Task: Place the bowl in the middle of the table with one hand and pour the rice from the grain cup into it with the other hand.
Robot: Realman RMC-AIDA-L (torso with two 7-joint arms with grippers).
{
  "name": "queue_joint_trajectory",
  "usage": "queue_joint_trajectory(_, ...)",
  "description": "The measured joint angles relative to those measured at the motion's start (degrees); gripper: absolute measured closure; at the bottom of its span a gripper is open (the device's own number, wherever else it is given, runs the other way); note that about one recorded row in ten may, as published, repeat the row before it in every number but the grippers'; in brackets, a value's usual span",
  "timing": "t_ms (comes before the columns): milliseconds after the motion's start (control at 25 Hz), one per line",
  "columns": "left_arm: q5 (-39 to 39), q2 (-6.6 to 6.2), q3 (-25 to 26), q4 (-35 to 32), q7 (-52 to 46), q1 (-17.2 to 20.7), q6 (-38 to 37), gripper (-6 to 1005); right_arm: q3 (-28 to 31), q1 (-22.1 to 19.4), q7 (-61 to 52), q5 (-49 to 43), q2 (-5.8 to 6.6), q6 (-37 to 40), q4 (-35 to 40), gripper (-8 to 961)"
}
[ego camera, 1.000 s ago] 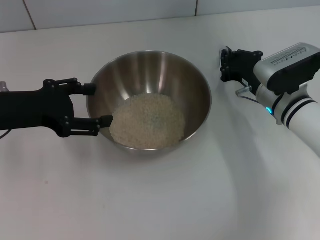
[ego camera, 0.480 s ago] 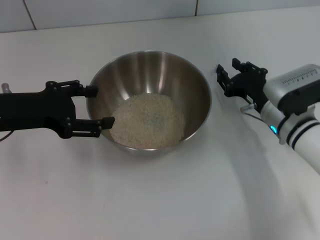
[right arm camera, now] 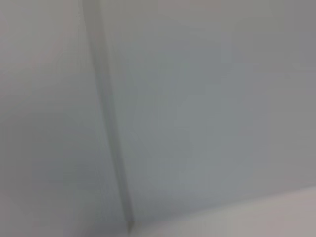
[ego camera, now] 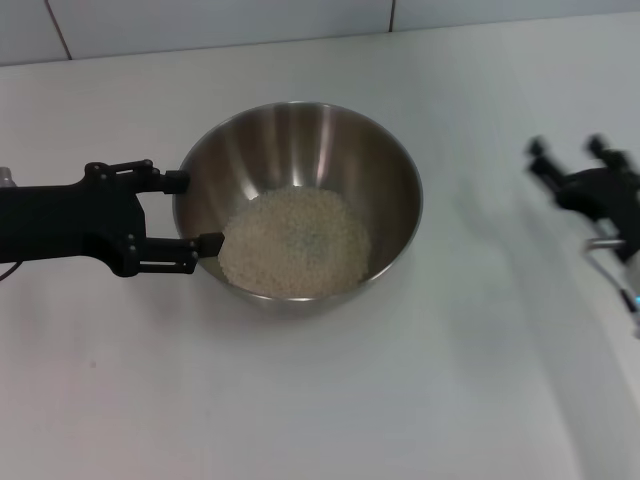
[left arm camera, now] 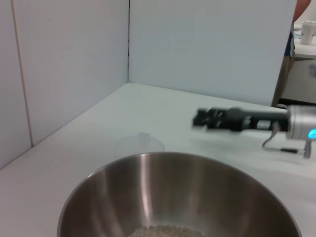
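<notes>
The steel bowl stands in the middle of the white table with a mound of rice in its bottom. It also shows in the left wrist view. My left gripper is open, its fingertips over the bowl's left rim. My right gripper is open and empty, blurred, far right of the bowl. It also shows in the left wrist view. The clear grain cup stands faintly on the table beyond the bowl. I cannot make it out in the head view.
White wall panels close off the table's far side. The right wrist view shows only a wall seam. Bare tabletop lies in front of the bowl and to its right.
My right gripper has pulled away from beside the bowl toward the right edge. My left gripper has not moved. The bowl and rice have not moved.
</notes>
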State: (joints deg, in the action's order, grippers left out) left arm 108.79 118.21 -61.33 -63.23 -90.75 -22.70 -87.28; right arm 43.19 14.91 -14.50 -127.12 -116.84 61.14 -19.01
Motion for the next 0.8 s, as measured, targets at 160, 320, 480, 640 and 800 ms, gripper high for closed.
queue_joint_trajectory(160, 0.0, 0.0, 0.12, 0.11, 0.12, 0.04, 0.02, 133, 1.99, -0.96, -13.41, -1.71, 2.45, 14.29, 5.24, 139)
queue_joint_trajectory(320, 0.0, 0.07, 0.17, 0.34, 0.14, -0.06, 0.76, 133, 1.13, 4.64, -23.61, -9.32, 4.72, 32.53, 17.01, 133)
queue_joint_trajectory(480, 0.0, 0.1, -0.22, 0.44, 0.14, 0.0, 1.68, 133, -9.36, 13.31, -33.35, -15.71, 7.69, 42.33, 28.98, 129)
queue_joint_trajectory(640, 0.0, 0.09, -0.24, 0.47, 0.14, -0.25, 1.77, 133, -26.48, 21.2, -42.68, -16.07, 6.46, 46.32, 43.63, 129)
queue_joint_trajectory(800, 0.0, 0.09, -0.27, 0.47, 0.14, -0.61, 1.78, 133, -39.81, 25.8, -50.48, -14.83, -0.23, 47.2, 62.85, 130)
